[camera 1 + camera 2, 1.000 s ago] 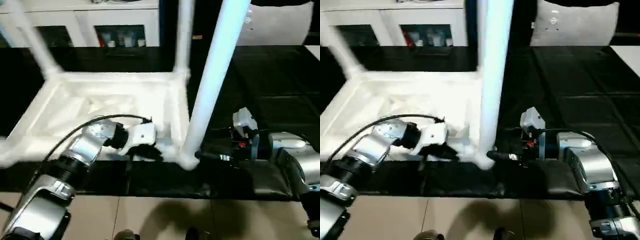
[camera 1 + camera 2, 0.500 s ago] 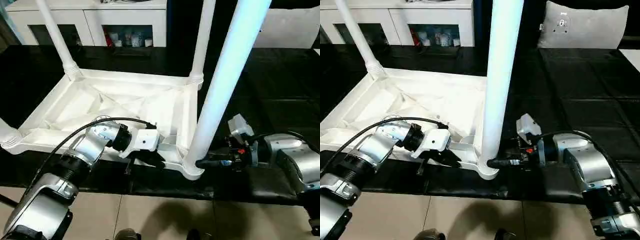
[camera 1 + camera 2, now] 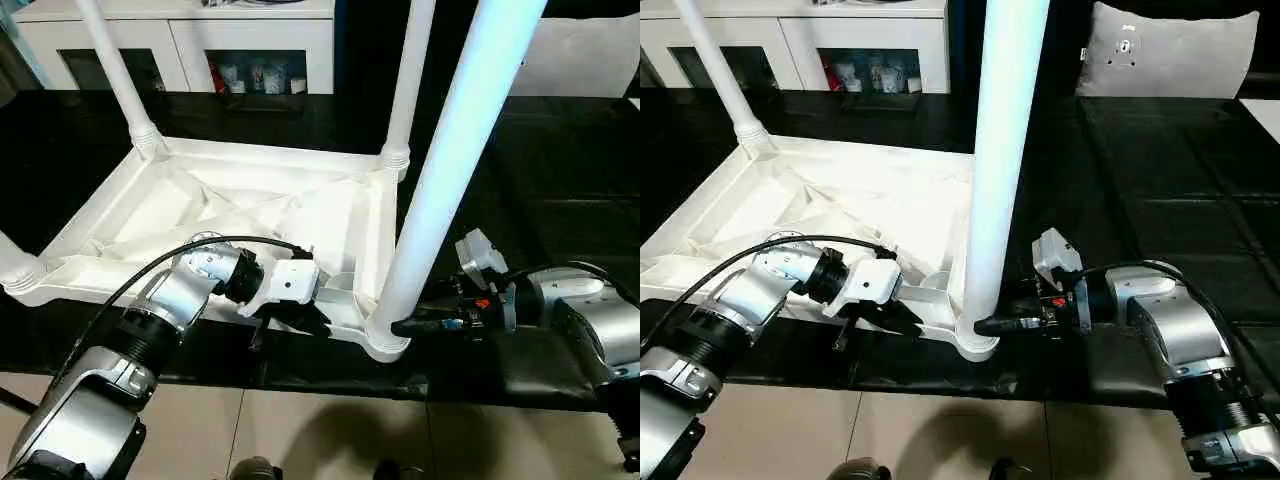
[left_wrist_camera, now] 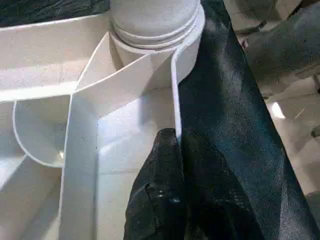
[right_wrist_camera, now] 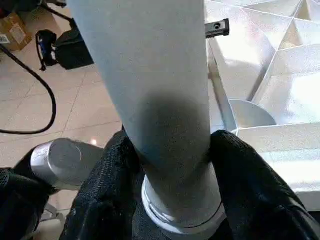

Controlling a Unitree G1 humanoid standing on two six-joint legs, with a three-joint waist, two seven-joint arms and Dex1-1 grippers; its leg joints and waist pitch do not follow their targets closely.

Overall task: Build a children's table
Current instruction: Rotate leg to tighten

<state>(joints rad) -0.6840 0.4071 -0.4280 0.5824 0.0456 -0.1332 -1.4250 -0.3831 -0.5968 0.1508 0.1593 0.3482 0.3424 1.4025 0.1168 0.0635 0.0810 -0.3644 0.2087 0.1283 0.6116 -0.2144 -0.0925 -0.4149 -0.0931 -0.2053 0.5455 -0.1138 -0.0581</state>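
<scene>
White leg (image 3: 440,175) now clamped by right fingers (image 5: 240,170); left fingers (image 4: 160,195) still pinch the tabletop rim (image 4: 176,95).

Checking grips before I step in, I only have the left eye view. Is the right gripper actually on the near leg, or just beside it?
Observer: On it. In the right wrist view the fingers press both sides of the near leg, just above its socket collar.
Operator: And the left gripper?
Observer: The left gripper is shut on the thin side wall of the tabletop, one finger on each face, close to that same corner socket.
Operator: Is the leg seated?
Observer: The left wrist view shows the leg's ringed base inside the socket; whether it is fully home I cannot tell.
</scene>
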